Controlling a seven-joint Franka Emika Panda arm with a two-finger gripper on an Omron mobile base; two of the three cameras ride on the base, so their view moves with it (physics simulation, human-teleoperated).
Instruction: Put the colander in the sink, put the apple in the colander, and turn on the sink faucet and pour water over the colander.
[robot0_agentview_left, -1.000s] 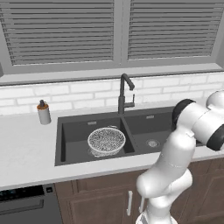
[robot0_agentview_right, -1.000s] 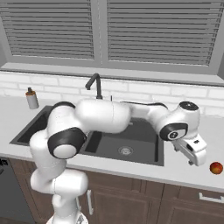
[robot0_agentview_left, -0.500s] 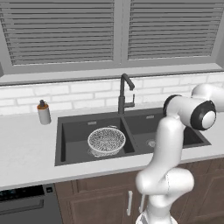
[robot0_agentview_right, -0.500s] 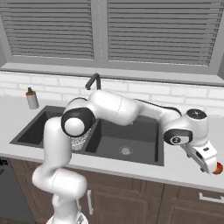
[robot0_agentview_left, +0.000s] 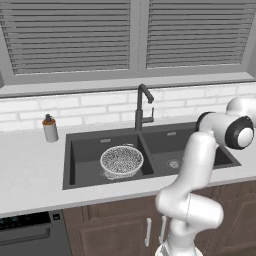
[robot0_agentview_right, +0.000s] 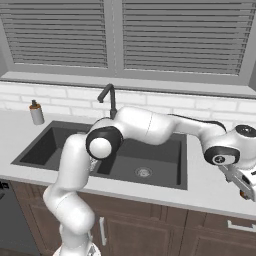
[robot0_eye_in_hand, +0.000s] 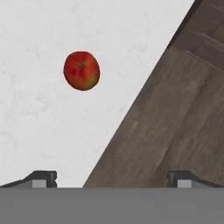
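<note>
**The arm swings out to the right, over the apple**

The colander (robot0_agentview_left: 121, 161) already sits in the left basin of the sink (robot0_agentview_left: 75, 155). So the first job looks done. The apple comes next.

A second ago the arm was bent over the sink. Now it has stretched far to the right, past the sink's edge, and the tool (robot0_agentview_right: 246, 184) has moved out over the bench (robot0_agentview_right: 210, 192) near its front edge.

In the hand view the apple (robot0_eye_in_hand: 82, 71) lies on the pale bench, up and to the left of the tool's two tips. It is a little way in from the bench edge, where the brown cupboard fronts begin. The apple is well apart from the tips and nothing touches it.

The tool is wide open and holds nothing.

This means the arm is getting ready to pick up the apple. It probably needs to line up over the apple and come down before it can close on it.

The sink faucet (robot0_agentview_left: 142, 106) stands behind the sink, and no water runs from it yet.
</note>
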